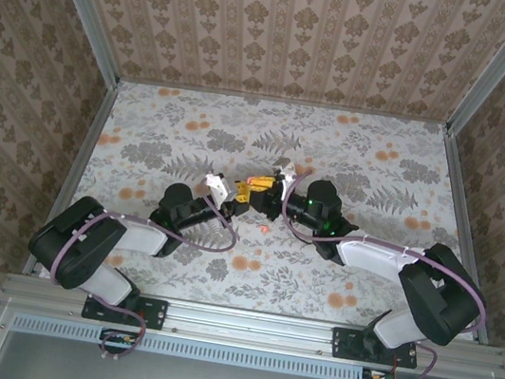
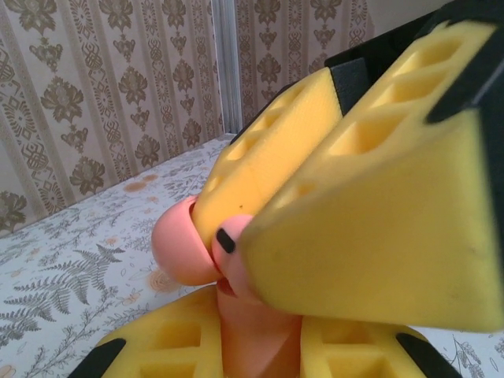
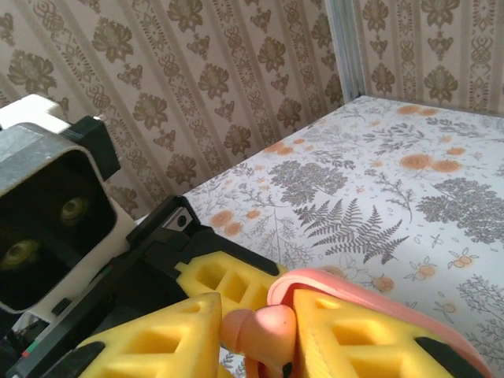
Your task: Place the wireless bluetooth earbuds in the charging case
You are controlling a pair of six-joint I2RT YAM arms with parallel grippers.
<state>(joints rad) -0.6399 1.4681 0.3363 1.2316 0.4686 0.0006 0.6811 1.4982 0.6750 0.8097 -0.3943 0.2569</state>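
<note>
My left gripper (image 2: 252,350) is shut on the coral charging case (image 2: 253,327), which stands upright between its yellow pads (image 2: 142,346) with its lid (image 2: 177,252) swung open. My right gripper (image 3: 256,339) reaches in from above, opening around a coral-pink earbud (image 3: 266,329). In the left wrist view that earbud (image 2: 233,236) sits at the case's open mouth, partly hidden by the right fingers (image 2: 378,236). From above, both grippers meet at mid-table, left (image 1: 244,193) and right (image 1: 276,193). A second small coral earbud (image 1: 265,231) lies on the cloth just in front of them.
The table carries a grey fern-print cloth (image 1: 194,132) with orange flower blotches (image 1: 245,263). Patterned walls close it in at the back and both sides. The left wrist camera housing (image 3: 47,220) looms close beside my right fingers.
</note>
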